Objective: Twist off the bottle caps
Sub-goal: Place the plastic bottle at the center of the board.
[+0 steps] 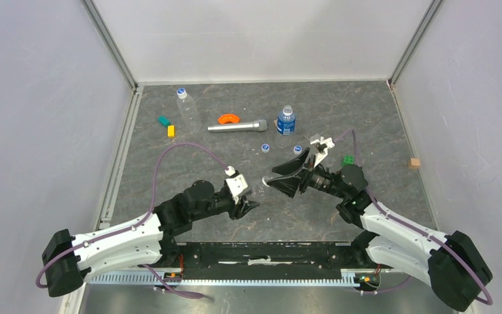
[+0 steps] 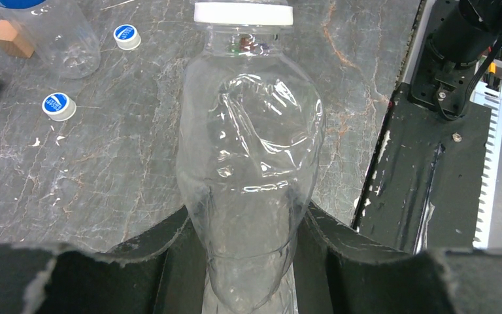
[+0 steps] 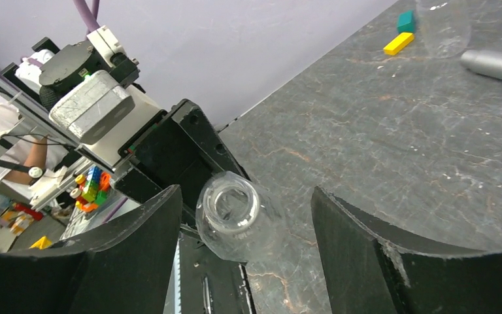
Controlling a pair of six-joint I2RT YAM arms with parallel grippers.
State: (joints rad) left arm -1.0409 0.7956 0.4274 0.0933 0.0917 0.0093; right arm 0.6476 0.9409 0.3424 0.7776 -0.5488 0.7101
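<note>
Showing the left hand (image 2: 245, 252) clamped on the clear bottle (image 2: 248, 150), long axis aimed at the right hand (image 3: 245, 216), fingers spread apart.

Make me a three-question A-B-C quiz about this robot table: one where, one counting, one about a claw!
1. Where is the brown cube? A by the right wall; B beside the yellow block; C on a bottle.
2. How many loose caps lie about? A none; B two; C five.
3. What is the left claw doing? A hanging open; B squeezing the clear bottle; C holding the silver cylinder.
Answers: 1 A, it sits alone there. 2 B, the second lies farther right. 3 B, the bottle sits clamped in it.
</note>
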